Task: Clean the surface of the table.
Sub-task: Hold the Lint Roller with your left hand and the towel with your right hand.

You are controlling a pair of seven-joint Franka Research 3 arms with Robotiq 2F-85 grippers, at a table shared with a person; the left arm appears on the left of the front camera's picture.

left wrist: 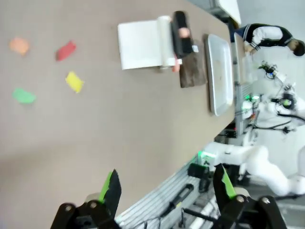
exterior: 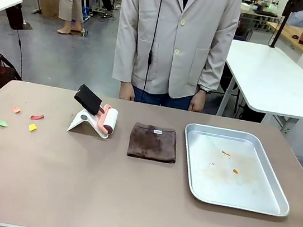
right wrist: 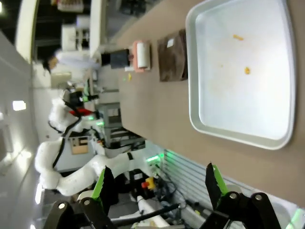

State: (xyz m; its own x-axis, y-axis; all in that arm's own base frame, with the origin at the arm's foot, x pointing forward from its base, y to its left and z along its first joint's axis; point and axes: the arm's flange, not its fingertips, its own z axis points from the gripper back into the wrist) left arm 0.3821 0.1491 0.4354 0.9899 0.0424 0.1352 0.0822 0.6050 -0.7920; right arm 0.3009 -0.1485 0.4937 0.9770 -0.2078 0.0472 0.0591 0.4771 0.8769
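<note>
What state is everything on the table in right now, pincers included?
table: four coloured scraps lying on its left part, not yet cleaned.
lint roller: parked on its white stand, nothing gripping it.
brown cloth: folded flat, mid-table.
metal tray: right way up, a few orange crumbs inside.
left pincer: open, empty.
right pincer: open, empty.

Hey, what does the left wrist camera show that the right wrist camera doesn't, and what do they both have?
Left wrist view, not the right wrist view: the open left gripper, plus the orange scrap, red scrap and green scrap. Right wrist view, not the left: the open right gripper and orange crumbs inside the metal tray. Both: the table, the lint roller, the brown cloth and the metal tray.
</note>
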